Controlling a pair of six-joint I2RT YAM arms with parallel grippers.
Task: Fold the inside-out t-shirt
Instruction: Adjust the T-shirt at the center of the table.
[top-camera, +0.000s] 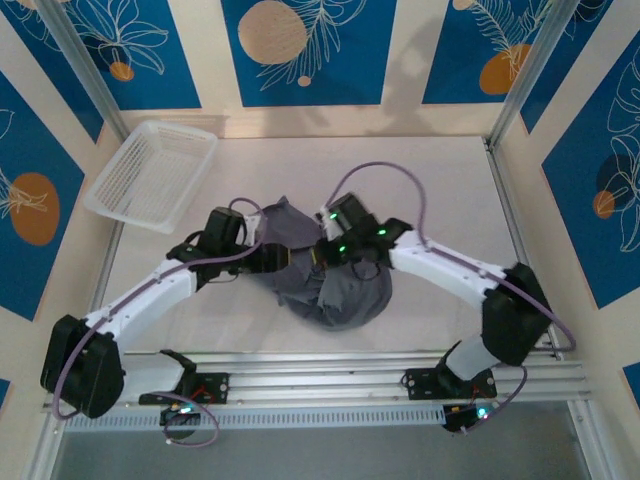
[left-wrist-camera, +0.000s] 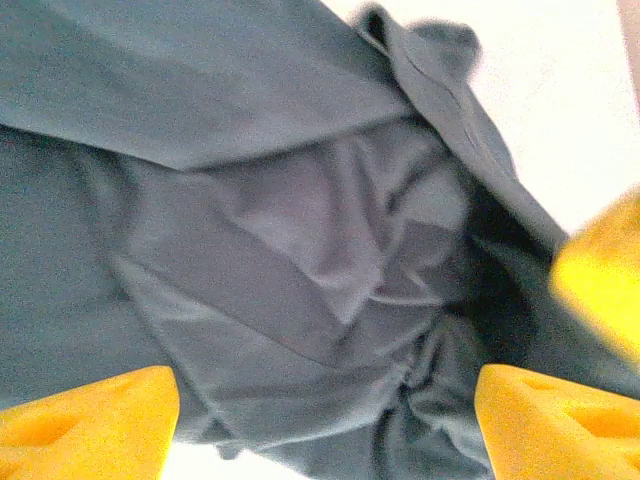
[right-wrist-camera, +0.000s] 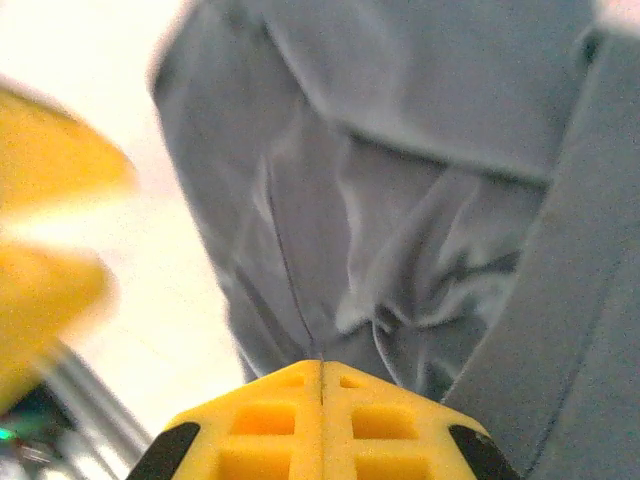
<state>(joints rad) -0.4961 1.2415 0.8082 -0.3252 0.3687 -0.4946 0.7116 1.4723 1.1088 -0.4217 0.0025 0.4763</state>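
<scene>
Top external: the t-shirt (top-camera: 345, 290) lies as a rumpled grey heap in the middle of the desk (top-camera: 440, 190), well apart from the white basket (top-camera: 150, 175) at the far left. Both arms meet over its upper-left part. The left pincer (left-wrist-camera: 325, 385) is released, fingers wide w/ creased cloth between & below them. The right pincer (right-wrist-camera: 320, 372) is clenched, its yellow fingers pressed flat together. A crease runs straight down to their seam, so it prob. nips a thin bit of cloth, but I can't confirm that.

Step in hand, as I read it: sorting the heap out, i.e. finding an edge or hem so it can be spread flat before any fold. To do it well:
- The left pincer should close on a single layer at an edge or seam, not on a bunched handful.
- W/ both holding, draw them apart sideways, low over the desk, so the cloth tensions & opens.
- Go slow enough that soft cotton doesn't slip.
- Mind the fingers: the two pincers sit v. close together.

Hard to make out:
- Collar, sleeves & hem aren't identifiable in the heap.
- The arms cover part of the t-shirt from above.
- Wrist views are close & soft-focus. The blurred yellow at the edge of each is prob. the other pincer.
- Which face of the t-shirt is outward: can't tell.
</scene>
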